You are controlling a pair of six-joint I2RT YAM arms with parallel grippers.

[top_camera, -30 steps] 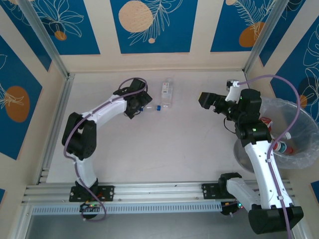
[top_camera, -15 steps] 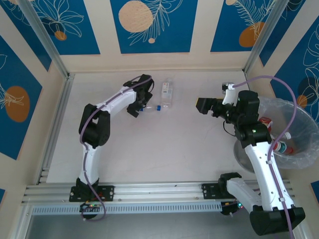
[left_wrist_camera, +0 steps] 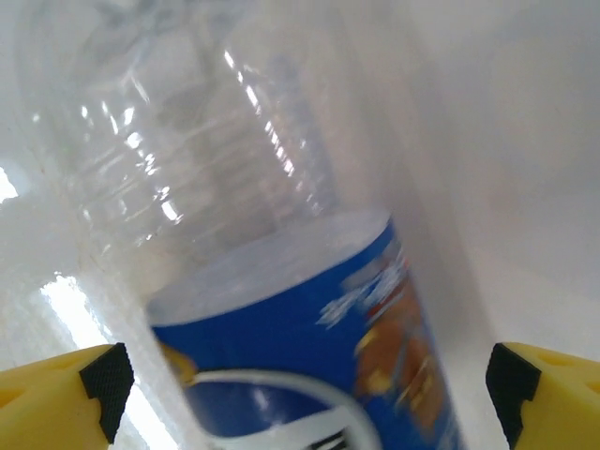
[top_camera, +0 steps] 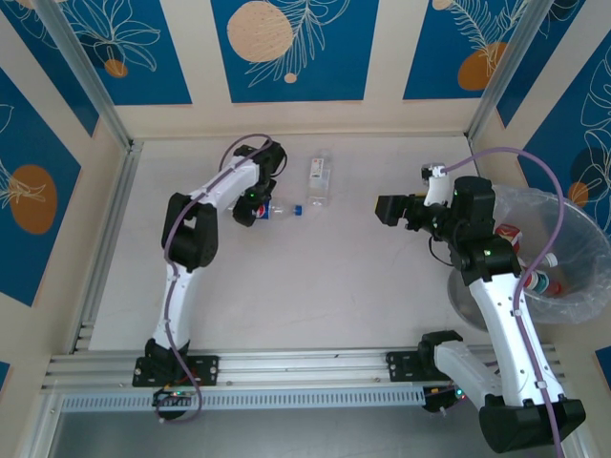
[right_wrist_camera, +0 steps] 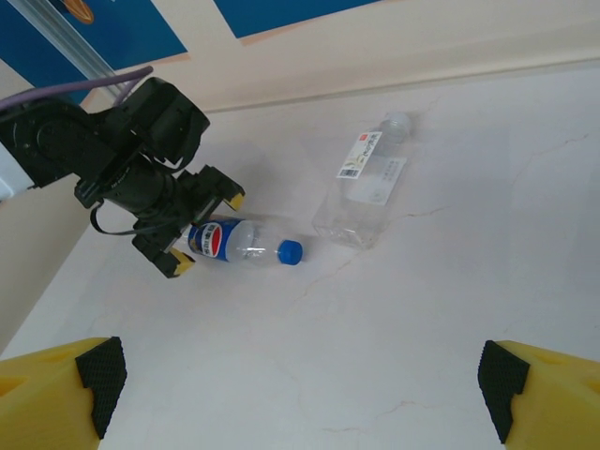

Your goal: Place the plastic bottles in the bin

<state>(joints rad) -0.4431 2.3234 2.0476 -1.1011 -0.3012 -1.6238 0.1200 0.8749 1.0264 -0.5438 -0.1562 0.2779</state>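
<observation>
The nearer of the two plastic bottles on the table is a clear bottle (right_wrist_camera: 239,242) lying on its side, with a blue cap (right_wrist_camera: 291,250) pointing toward the right arm. A blue label wraps its lower half. We see a round red, white and blue emblem on that label; in the left wrist view the print beside it is too blurred to read.

The left gripper (right_wrist_camera: 206,234) has its jaws spread wide, one yellow-tipped finger on each side of the labelled end of this bottle. The jaws are not closed on it.

A second, squarer clear bottle (top_camera: 319,178) lies just beyond the first, apart from it, cap toward the back wall. Its white label carries small print that we cannot read.

The right gripper (top_camera: 386,210) hangs over the table with its jaws wide and nothing between them.

The bin (top_camera: 584,250) stands at the right edge, lined with a crinkly clear bag. More bottles (top_camera: 537,282) with red and white labels lie inside.

The table (top_camera: 325,286) is off-white with faint hairline veins. The walls (top_camera: 286,48) are cream with blue panels bearing white leaf outlines and orange discs.
</observation>
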